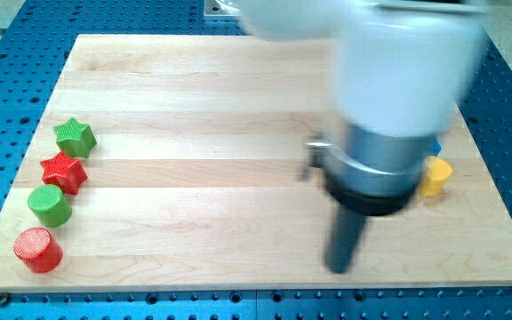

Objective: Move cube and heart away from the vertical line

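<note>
A pale wooden board lay on a blue perforated table. Far to the view's left of my tip stood a column: green star block, red star block, green cylinder, red cylinder. My tip, a bare rod holding nothing, touched no block. Up and to its right sat a yellow block, shape and facing unclear, with a blue block mostly hidden just above it.

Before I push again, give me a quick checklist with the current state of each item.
1. My tip visible: ok, near the view's bottom, right of centre.
2. Tip touching a block: not ok, none beside it.
3. Yellow block located: ok, right of the arm, partly hidden.
4. Blue block shape: cannot tell, mostly hidden.
5. Left column, green star, red star, green cylinder, red cylinder: ok, far from the tip.
</note>
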